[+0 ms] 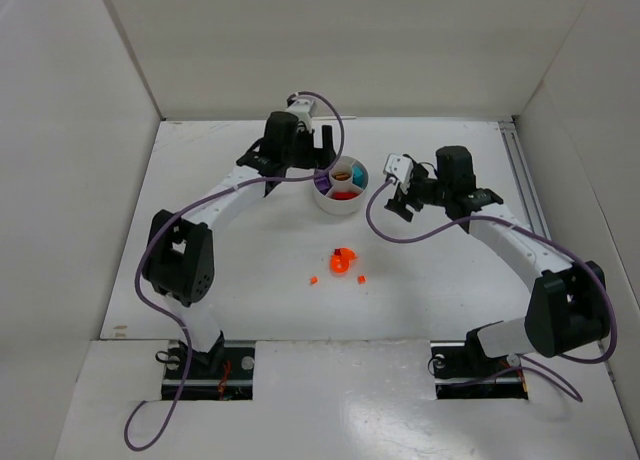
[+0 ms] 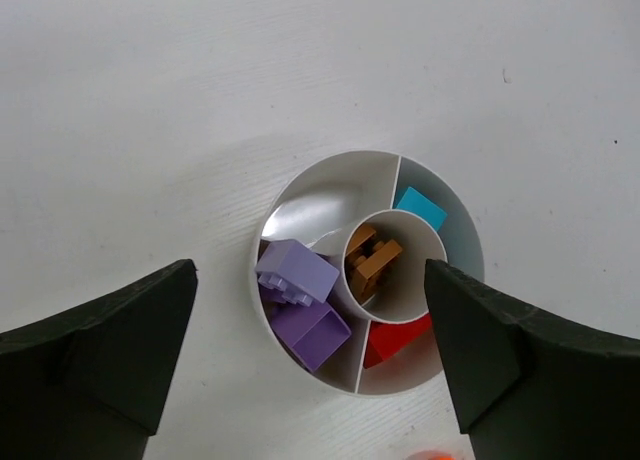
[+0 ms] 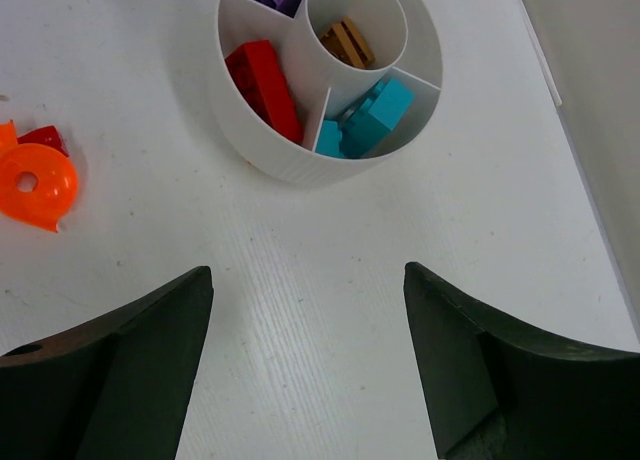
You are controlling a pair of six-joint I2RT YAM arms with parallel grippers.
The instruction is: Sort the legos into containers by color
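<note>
Dish (image 2: 305, 205), small, round, white, sits mid-table. Left wrist view: brown piece (image 2: 372, 260) in centre well, purple bricks (image 2: 300, 280) in 8 o'clock wedge, teal brick (image 2: 420, 210) at 1 o'clock, red brick (image 2: 400, 338) at 5 o'clock. Orange pieces (image 1: 342, 262) lie loose on table (image 1: 250, 280), 6 o'clock from dish. Left gripper (image 2: 310, 270) above dish, fingers wide apart, holding nothing. Right gripper (image 3: 308, 272) at 3 o'clock from dish, fingers apart, empty.

Robot lab cell: arms (image 1: 225, 195) bolted to white table (image 1: 430, 280), white panels (image 1: 330, 50) round.
</note>
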